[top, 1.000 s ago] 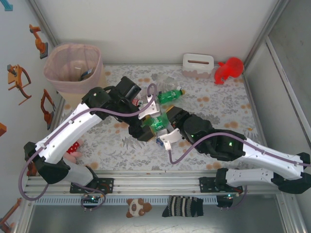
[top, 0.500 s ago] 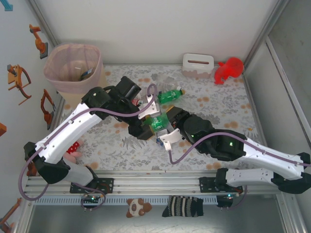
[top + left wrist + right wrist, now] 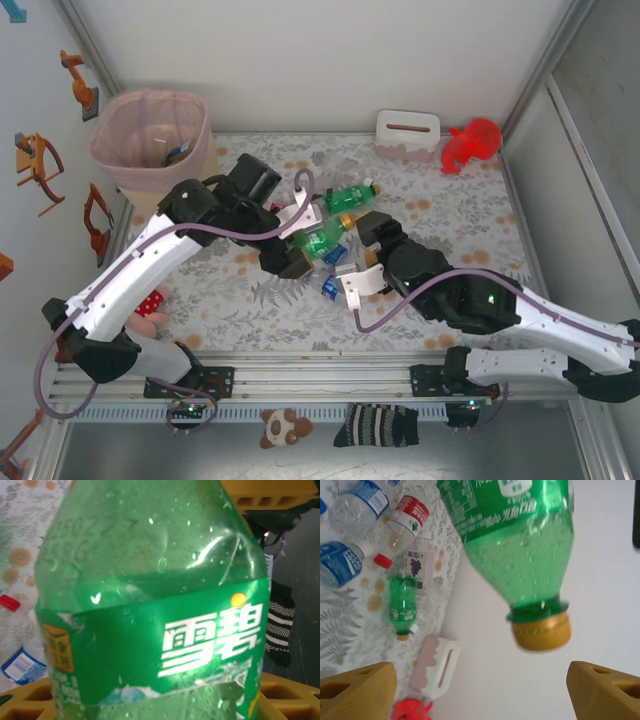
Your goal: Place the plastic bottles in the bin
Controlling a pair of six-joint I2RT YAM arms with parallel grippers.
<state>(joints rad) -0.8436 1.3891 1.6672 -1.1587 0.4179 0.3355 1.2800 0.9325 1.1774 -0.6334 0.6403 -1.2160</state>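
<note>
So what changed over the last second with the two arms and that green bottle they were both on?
The right arm's jaws opened, let go of the green bottle and drew back toward the right. The left arm's jaws now hold it alone and have shifted it a little toward the far left. The bin, the other green bottle on the table and the white box stayed put.

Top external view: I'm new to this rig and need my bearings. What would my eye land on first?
First, the bright green bottle at the centre, clamped by the left gripper while the right gripper stands open close by. Next come the pink-lined bin in the far left corner and the red toy at the far right.
</note>
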